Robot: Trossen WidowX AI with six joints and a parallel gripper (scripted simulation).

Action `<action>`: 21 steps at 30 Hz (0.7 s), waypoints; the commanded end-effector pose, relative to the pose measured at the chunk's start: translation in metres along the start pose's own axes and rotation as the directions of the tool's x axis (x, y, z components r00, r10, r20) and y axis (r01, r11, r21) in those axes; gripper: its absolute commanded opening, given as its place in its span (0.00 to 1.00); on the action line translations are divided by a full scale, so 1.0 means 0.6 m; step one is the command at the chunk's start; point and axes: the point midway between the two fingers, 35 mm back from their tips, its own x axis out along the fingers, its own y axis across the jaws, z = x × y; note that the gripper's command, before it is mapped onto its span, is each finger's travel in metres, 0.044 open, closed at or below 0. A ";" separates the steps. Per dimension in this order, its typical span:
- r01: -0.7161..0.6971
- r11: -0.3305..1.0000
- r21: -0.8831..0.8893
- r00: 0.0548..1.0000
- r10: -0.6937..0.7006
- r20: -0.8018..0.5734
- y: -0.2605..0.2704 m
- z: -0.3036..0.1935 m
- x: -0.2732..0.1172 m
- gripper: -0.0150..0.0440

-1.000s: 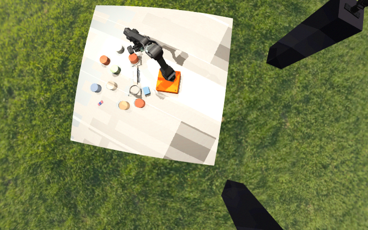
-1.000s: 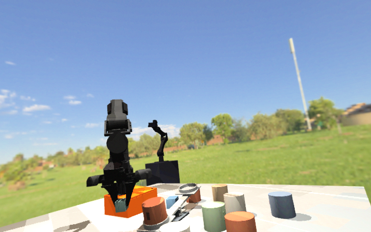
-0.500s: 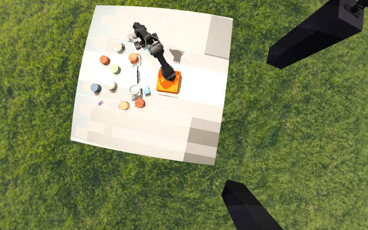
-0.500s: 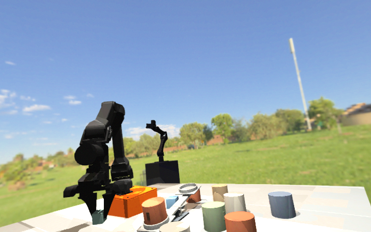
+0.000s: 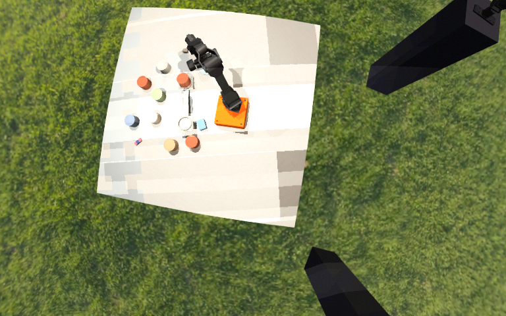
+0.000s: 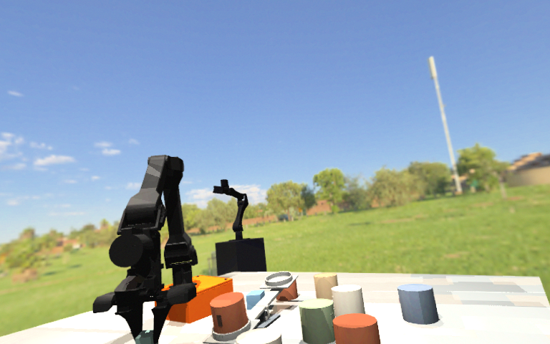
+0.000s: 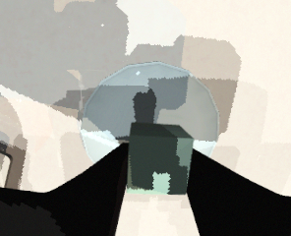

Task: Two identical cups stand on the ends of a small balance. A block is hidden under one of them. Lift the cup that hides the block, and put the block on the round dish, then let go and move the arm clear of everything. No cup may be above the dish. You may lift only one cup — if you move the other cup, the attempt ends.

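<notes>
One green block [image 6: 145,337] [image 7: 159,159] sits gripped between the hand's [image 6: 149,330] [image 7: 159,169] fingers

I'm holding the dark green block [image 6: 145,337] [image 7: 155,157] by its sides; wrist view is showing it overlapping the pale, translucent round dish [image 5: 205,72] [image 7: 111,110], which is lying flat. Grey balance [image 5: 186,102] [image 6: 264,303] is tilting, bare ring end up, upright orange-red cup [image 5: 183,79] [image 6: 228,313] sitting on the lower end. Can't tell which loose red cup is its twin.
</notes>
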 end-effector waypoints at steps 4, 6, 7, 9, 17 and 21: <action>-0.003 1.000 -0.005 1.000 0.003 -0.003 0.000 -0.002 0.020 0.25; -0.003 1.000 -0.005 1.000 0.003 -0.003 0.000 -0.002 0.025 0.25; -0.003 1.000 -0.005 1.000 0.003 -0.003 0.000 -0.002 0.028 0.25; -0.003 1.000 -0.005 1.000 0.003 -0.004 0.000 -0.002 0.032 0.25; 0.001 1.000 0.000 1.000 -0.001 -0.004 0.000 -0.001 0.023 0.61; 0.001 1.000 0.000 1.000 -0.001 -0.004 0.000 -0.001 0.023 0.79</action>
